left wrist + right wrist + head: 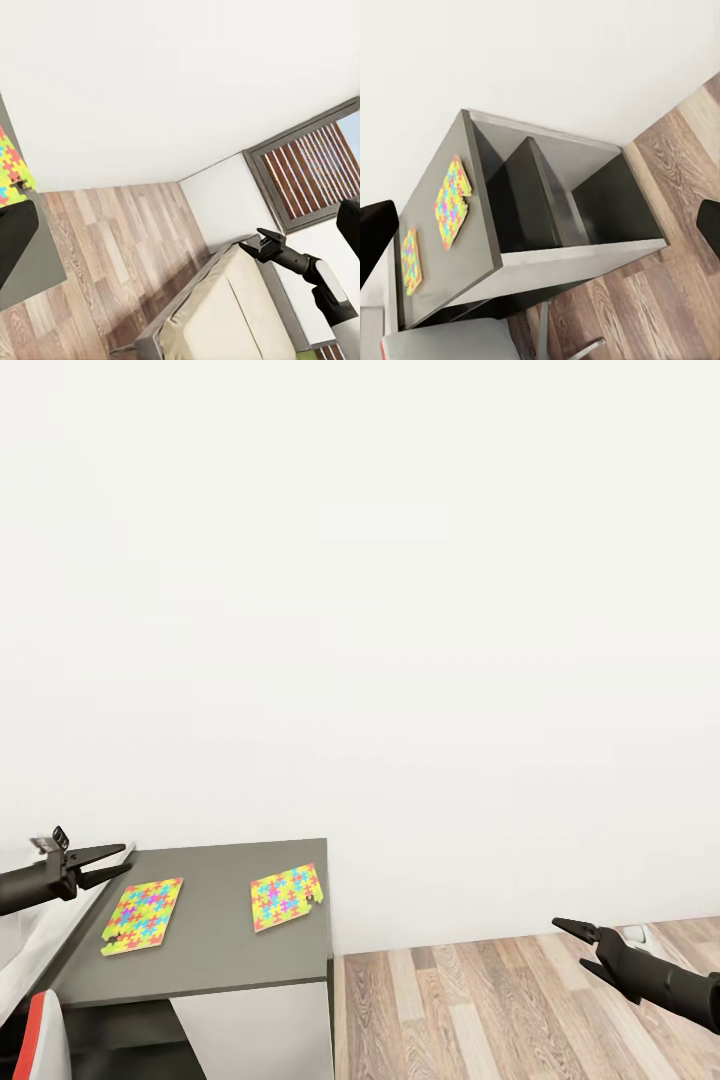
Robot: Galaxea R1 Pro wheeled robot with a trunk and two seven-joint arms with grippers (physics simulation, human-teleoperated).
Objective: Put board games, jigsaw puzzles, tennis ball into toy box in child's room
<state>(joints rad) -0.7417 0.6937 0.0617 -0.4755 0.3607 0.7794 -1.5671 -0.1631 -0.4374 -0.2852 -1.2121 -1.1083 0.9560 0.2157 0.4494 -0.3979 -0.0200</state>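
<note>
1. Puzzles are the target: two jigsaw squares lie flat on the dark-grey corner section of the table [230,960], well apart from each other, not yet picked up.
2. Left gripper [118,860] hovers just beside the table's back-left edge, fingers wide open, holding nothing, touching nothing.
3. Right gripper [565,927] hangs over the wood floor [480,1010], well apart from the table, fingers wide open, empty.
4. Left puzzle [142,915] sits near the left gripper; likely the first grab.
5. Right puzzle [286,897] lies near the table's right edge, one corner piece sticking out.
6. Arms held raised and spread, probably travel pose while approaching.
</note>
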